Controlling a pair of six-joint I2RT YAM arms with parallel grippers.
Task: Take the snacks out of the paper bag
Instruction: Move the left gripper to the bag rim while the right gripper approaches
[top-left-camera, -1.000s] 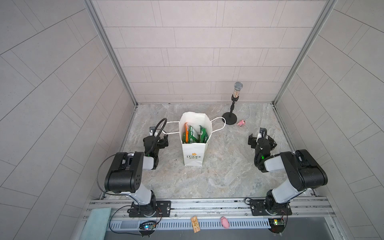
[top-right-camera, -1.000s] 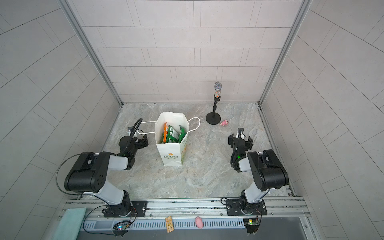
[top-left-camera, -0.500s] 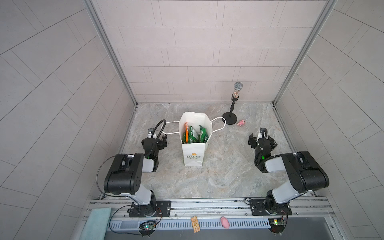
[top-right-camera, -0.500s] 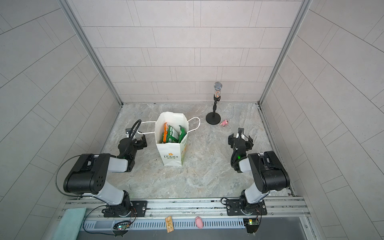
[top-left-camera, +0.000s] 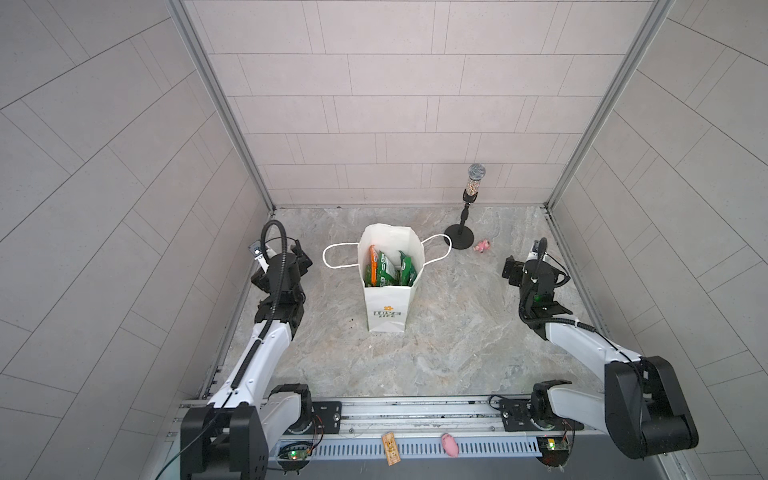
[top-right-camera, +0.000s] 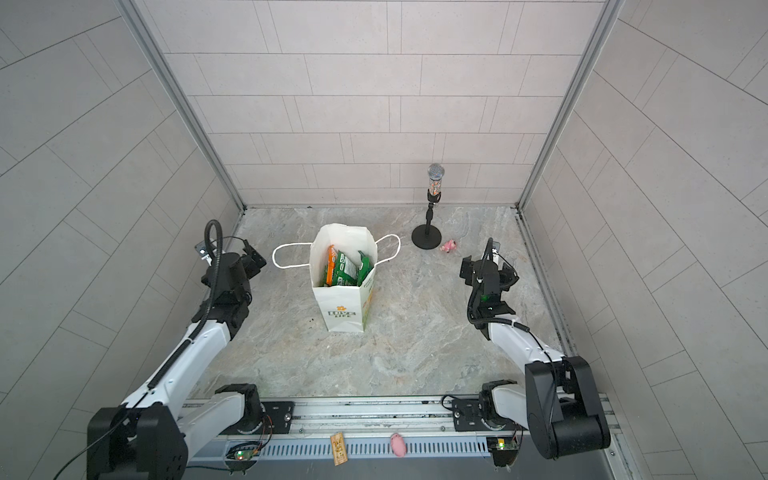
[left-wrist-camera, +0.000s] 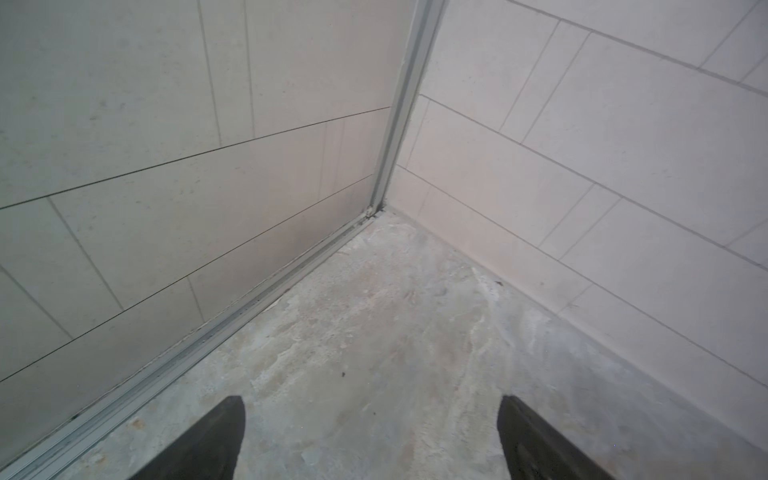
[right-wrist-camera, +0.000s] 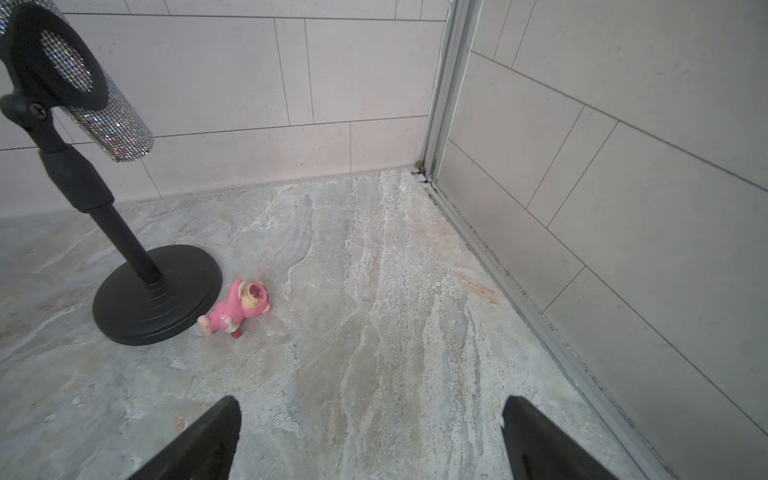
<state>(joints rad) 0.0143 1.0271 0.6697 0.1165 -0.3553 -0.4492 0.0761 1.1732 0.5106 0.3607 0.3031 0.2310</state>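
The white paper bag (top-left-camera: 388, 309) (top-right-camera: 343, 313) stands upright mid-table, mouth open, with its cord handles (top-left-camera: 338, 255) hanging out to both sides. The snacks (top-left-camera: 386, 270) (top-right-camera: 343, 270), one orange packet and several green ones, stand inside it. My left gripper (top-left-camera: 297, 257) (top-right-camera: 249, 262) (left-wrist-camera: 371, 401) hovers left of the bag, open and empty, facing the back left corner. Well to the right of the bag, my right gripper (top-left-camera: 525, 262) (top-right-camera: 482, 262) (right-wrist-camera: 371, 401) is open and empty over bare table.
A sparkly microphone on a black round-based stand (top-left-camera: 459, 240) (right-wrist-camera: 153, 299) is at the back right, with a small pink toy figure (top-left-camera: 482, 246) (right-wrist-camera: 237, 307) lying beside its base. Tiled walls (left-wrist-camera: 208, 166) close in the left, back and right sides.
Both arms have unfolded, their elbows swinging toward the front rail, and the grippers have shifted slightly toward the back. Both grippers stayed open. The bag has not moved.
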